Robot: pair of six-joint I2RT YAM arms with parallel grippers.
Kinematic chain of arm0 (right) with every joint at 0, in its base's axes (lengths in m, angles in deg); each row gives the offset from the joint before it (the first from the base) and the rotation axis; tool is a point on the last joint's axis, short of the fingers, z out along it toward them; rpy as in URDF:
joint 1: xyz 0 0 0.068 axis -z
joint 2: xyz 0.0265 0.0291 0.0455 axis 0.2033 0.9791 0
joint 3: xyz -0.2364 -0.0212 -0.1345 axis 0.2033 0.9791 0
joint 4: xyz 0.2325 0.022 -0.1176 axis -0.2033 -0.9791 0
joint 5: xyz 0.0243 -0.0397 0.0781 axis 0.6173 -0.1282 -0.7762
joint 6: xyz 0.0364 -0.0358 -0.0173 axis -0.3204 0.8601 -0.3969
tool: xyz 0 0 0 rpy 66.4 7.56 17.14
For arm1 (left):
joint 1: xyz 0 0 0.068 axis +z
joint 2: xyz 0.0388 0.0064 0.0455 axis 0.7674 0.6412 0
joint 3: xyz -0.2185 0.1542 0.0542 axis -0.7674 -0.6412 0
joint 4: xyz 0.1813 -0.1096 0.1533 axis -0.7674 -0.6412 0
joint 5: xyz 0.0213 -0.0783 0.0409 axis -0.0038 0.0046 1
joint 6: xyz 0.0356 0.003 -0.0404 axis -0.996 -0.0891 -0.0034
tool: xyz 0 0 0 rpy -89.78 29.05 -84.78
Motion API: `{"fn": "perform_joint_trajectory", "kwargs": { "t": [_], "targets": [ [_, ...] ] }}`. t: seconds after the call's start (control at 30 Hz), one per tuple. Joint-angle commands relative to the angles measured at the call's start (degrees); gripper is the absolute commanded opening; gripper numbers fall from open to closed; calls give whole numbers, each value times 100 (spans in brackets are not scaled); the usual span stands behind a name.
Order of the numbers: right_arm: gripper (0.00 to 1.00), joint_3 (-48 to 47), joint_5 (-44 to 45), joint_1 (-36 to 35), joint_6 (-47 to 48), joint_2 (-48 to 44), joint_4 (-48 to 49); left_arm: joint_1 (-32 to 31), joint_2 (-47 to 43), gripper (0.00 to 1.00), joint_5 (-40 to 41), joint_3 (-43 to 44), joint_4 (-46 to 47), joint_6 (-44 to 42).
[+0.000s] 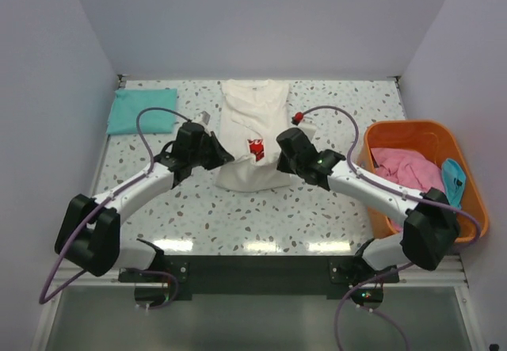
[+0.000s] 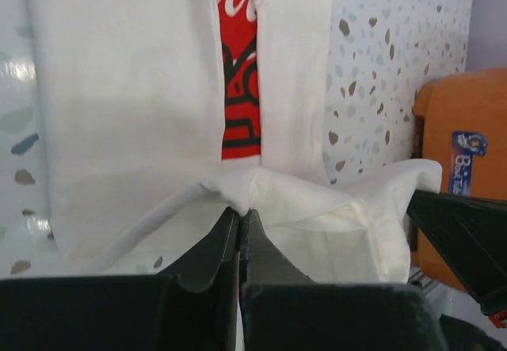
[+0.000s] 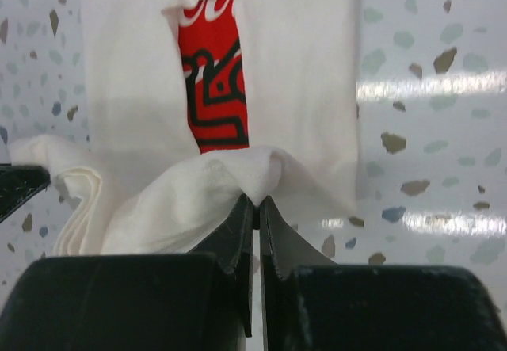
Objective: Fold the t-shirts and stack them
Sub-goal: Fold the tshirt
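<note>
The cream t-shirt (image 1: 253,133) lay in the centre of the frame on the table (image 1: 333,208). Its sides were folded inward, so only a strip of the red print (image 1: 256,150) showed between them. Its hem (image 3: 158,200), at the lower end, was gathered in both grips. The left pincer (image 2: 239,212) was clamped on a pinch of cloth at the lower left corner, and the right pincer (image 3: 257,200) on a pinch at the lower right.

I took the step in hand to be folding the hem up toward the collar (image 1: 252,86). To do it well I would have raised both corners together and level, just high enough to clear the cloth. I would have carried them straight toward the top of the frame and let go only once the hem lay square, so the side folds stayed shut.

A teal t-shirt (image 1: 142,110) sat folded at the upper left. A pink one (image 1: 404,169) and a blue one (image 1: 454,178) waited in the orange basket (image 1: 412,127) at the right.
</note>
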Motion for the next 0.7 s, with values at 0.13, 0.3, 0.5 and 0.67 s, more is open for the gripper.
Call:
{"fn": "perform_joint_trajectory", "kwargs": {
  "t": [0.13, 0.3, 0.5, 0.67],
  "targets": [
    [0, -1346, -212, 908, 881, 1252, 547, 740, 1115, 0, -250, 894, 1342, -171],
    [0, -2234, -433, 1339, 1171, 2209, 582, 811, 1969, 0, -163, 1861, 1123, -540],
    [0, -2964, -626, 1603, 1426, 2896, 538, 890, 2629, 0, 207, 2538, 860, -725],
    [0, -3184, -679, 1752, 1541, 3230, 564, 969, 2998, 0, 338, 2775, 921, -804]
  ]
}}
